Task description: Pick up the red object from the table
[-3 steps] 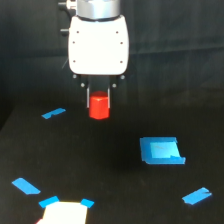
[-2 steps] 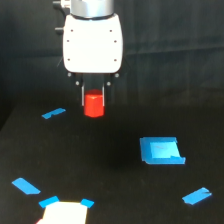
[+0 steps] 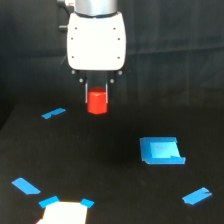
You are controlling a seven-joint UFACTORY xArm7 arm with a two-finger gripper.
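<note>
White gripper (image 3: 97,96) pinches the red object (image 3: 97,101) between its fingers, hanging clear above the black table (image 3: 110,175). Only the block's top looks clamped, so a jolt could slip it loose near the blue square patch (image 3: 161,150).

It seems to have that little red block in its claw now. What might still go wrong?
Two risks, as I judge it. The small orange-red block hangs mostly below the slim gripper fingers, so the hold looks shallow and it could slip out. If it fell, it would land on the dark black table and might roll away towards the blue square patch.
</note>
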